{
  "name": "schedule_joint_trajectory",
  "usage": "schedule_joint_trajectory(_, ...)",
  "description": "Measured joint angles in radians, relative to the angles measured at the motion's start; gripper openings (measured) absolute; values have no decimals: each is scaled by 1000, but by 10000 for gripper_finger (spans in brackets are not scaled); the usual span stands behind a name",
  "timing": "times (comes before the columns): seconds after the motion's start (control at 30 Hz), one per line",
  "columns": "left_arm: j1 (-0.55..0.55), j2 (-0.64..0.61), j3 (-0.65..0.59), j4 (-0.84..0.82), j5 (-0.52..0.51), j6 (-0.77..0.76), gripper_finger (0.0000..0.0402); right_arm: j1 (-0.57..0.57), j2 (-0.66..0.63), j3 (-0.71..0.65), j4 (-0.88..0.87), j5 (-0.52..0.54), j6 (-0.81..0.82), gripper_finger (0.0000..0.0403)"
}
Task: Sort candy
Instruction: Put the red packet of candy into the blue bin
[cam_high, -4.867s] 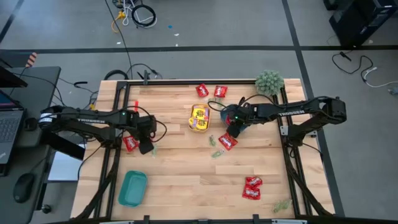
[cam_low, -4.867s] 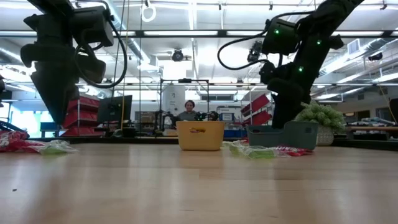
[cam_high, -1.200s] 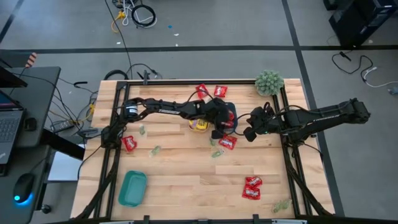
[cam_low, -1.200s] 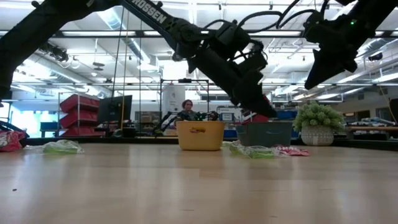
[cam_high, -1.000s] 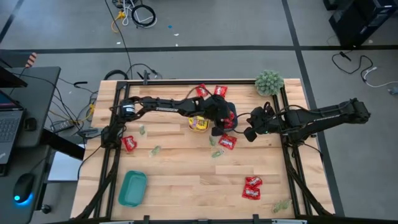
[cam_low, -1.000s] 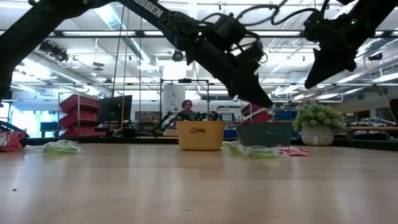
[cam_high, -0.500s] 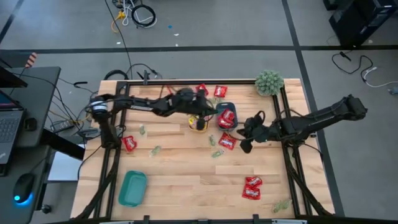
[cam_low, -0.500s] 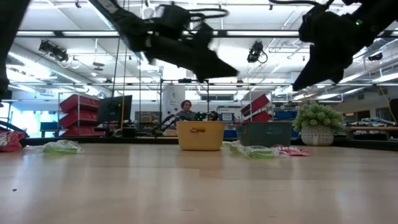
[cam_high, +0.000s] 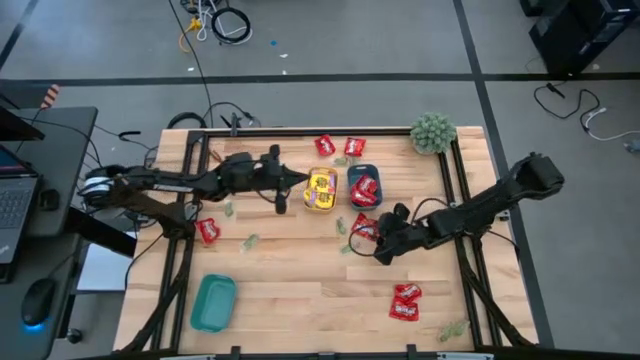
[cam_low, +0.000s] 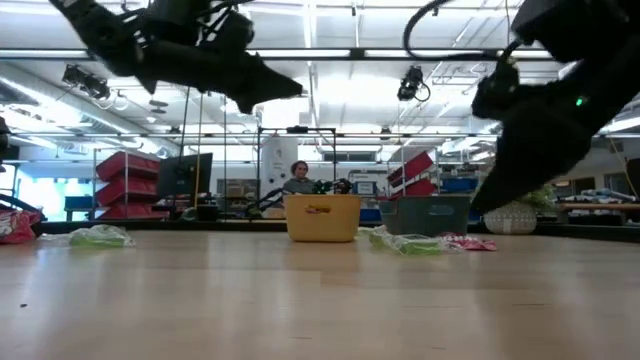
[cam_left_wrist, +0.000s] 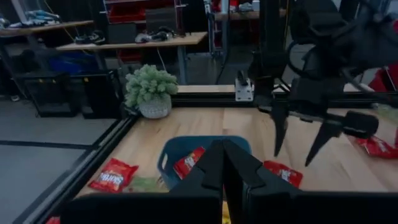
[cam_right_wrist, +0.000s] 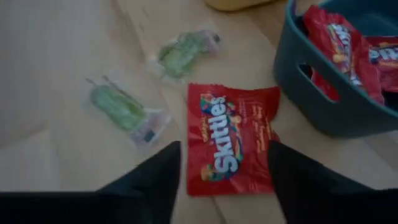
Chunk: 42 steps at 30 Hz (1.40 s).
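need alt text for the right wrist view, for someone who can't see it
The right gripper, fingers open, hovers above a red Skittles packet lying flat on the wooden table. Beside the packet stands a dark blue tray holding more red packets, and two pale green wrapped candies lie on its other side.

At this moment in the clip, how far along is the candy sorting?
Partly done: the blue tray holds red packets, the yellow tray yellow ones. The right gripper, open, straddles a red Skittles packet; the left gripper is shut. Red packets and green pieces lie loose; the teal tray looks empty.
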Motion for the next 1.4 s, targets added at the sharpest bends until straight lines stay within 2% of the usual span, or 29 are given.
schedule_joint_trajectory(0.1,0,-32,-54,51,-13,-5,3,-5,60,1,27,3,-6,279)
schedule_joint_trajectory(0.2,0,-38,-87,82,-29,-13,3,-5,107,1,39,19,-6,315)
schedule_joint_trajectory(0.3,0,-38,-101,99,-35,-25,3,-11,145,1,48,34,0,330)
schedule_joint_trajectory(0.4,0,-38,-110,104,-44,-29,3,-19,170,5,61,38,14,324)
schedule_joint_trajectory(0.47,0,-38,-116,108,-45,-30,3,-22,173,6,61,34,18,307)
schedule_joint_trajectory(0.57,0,-38,-116,111,-45,-30,3,-23,166,5,66,9,16,259)
schedule_joint_trajectory(0.83,0,-38,-116,111,-45,-30,3,-18,116,0,32,-57,-5,49)
schedule_joint_trajectory(0.9,0,-38,-116,111,-45,-32,3,-7,83,-1,14,-68,-20,15)
schedule_joint_trajectory(1.13,0,-38,-115,111,-45,-33,3,5,-83,27,-57,-97,-65,7)
schedule_joint_trajectory(1.27,0,-37,-115,110,-45,-33,3,-6,-150,89,-97,-24,-170,5)
schedule_joint_trajectory(1.4,0,-37,-115,111,-45,-33,3,-82,-183,138,-115,84,-235,2)
